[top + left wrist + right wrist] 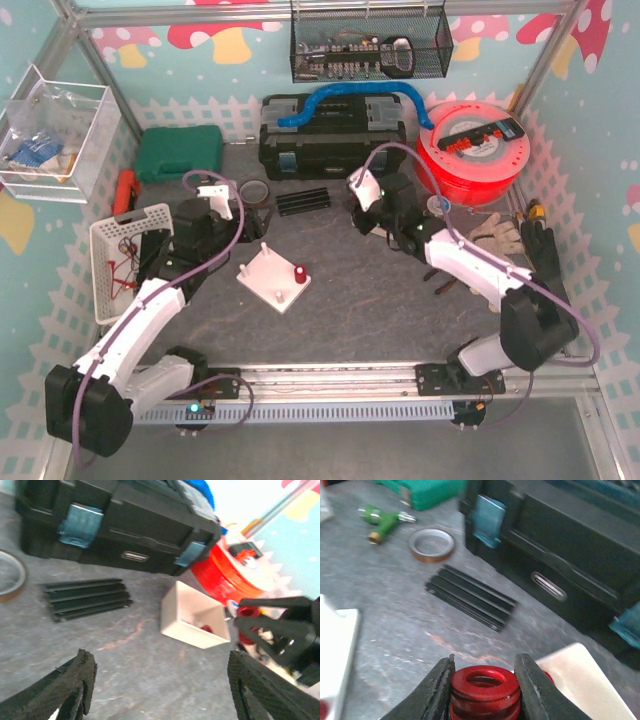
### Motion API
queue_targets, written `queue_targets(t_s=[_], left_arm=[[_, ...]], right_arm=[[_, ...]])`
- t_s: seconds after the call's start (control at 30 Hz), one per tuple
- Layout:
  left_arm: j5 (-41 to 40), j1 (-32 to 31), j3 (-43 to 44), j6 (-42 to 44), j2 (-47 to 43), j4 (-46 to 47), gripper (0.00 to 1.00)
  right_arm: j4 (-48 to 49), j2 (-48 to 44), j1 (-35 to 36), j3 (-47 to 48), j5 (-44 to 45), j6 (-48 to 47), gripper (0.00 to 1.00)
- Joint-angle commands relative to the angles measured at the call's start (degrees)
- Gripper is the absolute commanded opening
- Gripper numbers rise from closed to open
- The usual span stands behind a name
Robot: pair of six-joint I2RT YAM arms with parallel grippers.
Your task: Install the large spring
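My right gripper (pixel 485 677) is shut on the large red spring (pixel 485 685), which stands upright between the jaws above the table. In the left wrist view the spring (pixel 246 611) shows in those dark fingers, just right of a small white box (pixel 192 615) holding a red part. The white base plate (pixel 273 277) with a red piece (pixel 299 273) on it lies at mid-table, left of and nearer than the right gripper (pixel 362 215). The plate's edge shows in the right wrist view (pixel 337 645). My left gripper (pixel 167 690) is open and empty above bare table, beside the plate (pixel 255 225).
A black toolbox (pixel 335 125) and a red filament spool (pixel 470 150) stand at the back. Black strips (pixel 303 201) and a tape ring (pixel 255 190) lie in front of the toolbox. A white basket (pixel 125 255) is at the left, gloves (pixel 500 240) at the right.
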Motion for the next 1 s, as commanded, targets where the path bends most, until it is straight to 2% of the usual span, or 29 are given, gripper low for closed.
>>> queue_targets(t_s=[0.0,0.17,0.3,0.53,0.97], left_arm=[[10.5,-0.7,2.9,1.8,1.0,-2.0,0.7],[13.5,-4.3,3.5,3.0,0.5,-3.7,0.57],[13.9,-8.5,4.2,3.7,0.7,-5.2,0.57],[12.5,-15.8,6.0,3.9,3.4,-5.6,0.62],[10.4,-20.9,11.1,5.7,10.6,-7.4,0.49]], right_arm=[[14.6,-5.8,4.2,-7.3,-1.9,-7.9,0.05],[28.8,-12.7,6.7,-18.8,-11.0,-10.6,0.04],[38.2,-15.4,8.4,-26.0,-13.6,-12.3,0.01],[41.9,-17.5,11.6,-31.1,-12.1,-15.6,0.01],[41.8,-17.2,16.4,-31.1,-6.7,-19.0,0.0]])
